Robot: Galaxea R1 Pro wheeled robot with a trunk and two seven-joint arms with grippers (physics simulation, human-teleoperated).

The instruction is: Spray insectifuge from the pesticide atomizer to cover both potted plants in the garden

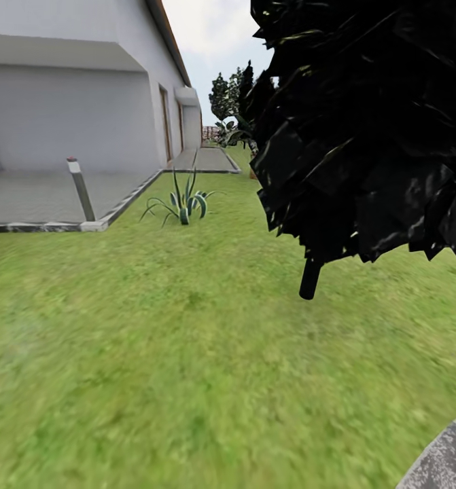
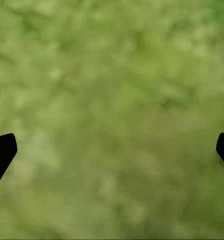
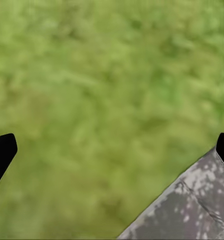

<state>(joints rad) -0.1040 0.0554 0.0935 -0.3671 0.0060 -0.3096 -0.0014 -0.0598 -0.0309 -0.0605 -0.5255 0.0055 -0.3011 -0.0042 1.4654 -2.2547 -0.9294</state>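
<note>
Lawn (image 1: 187, 353): green grass across most of the head view, blurred.
House (image 1: 78, 102): white wall, upper left of the frame, with a paved terrace (image 1: 44, 193) at its foot.
Tree (image 1: 363, 129): dark foliage filling the upper right, its trunk meeting the grass at centre right.
Paving (image 1: 445, 458): grey stone at the lower right corner; it also lies under the right tool (image 3: 112, 150).
Spiky plant (image 1: 181, 200): centre left, beside the terrace edge.
Lamp post (image 1: 80, 189): grey, left of the spiky plant.
Left tool (image 2: 112, 150): spread wide, empty, over grass.
Right tool: spread wide, empty.
Sprayer bottle: nowhere to be seen, so its place relative to either tool cannot be told.
Risk: the tree stands close; driving on could brush the foliage or trunk.
</note>
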